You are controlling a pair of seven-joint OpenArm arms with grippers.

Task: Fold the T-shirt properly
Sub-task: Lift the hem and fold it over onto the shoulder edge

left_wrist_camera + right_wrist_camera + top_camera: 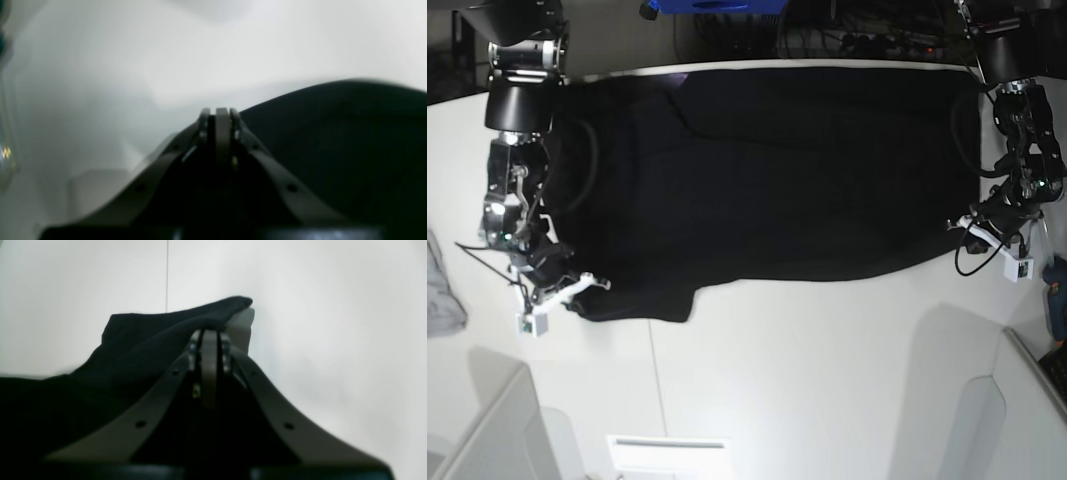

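**Spreading black cloth, both end effectors clenched**

Looking through the left wrist view, the left end effector (222,111) has its jaws pressed together. The T-shirt (350,133) bulges dark on the right, beside the fingers; whether any cloth is pinched cannot be told through the blur. White desk (133,83) fills the rest.

The right wrist view shows the right end effector (210,335) clenched on a raised edge of the T-shirt (140,340), black fabric draping over the fingertips and falling away to the left.

From the base view, the T-shirt (777,170) is spread across the far half of the desk (807,370), its near edge raised off it. The right end effector (577,285) sits at its near left corner, the left end effector (962,228) at its near right edge. A small grey cloth (442,295) lies at the far left.
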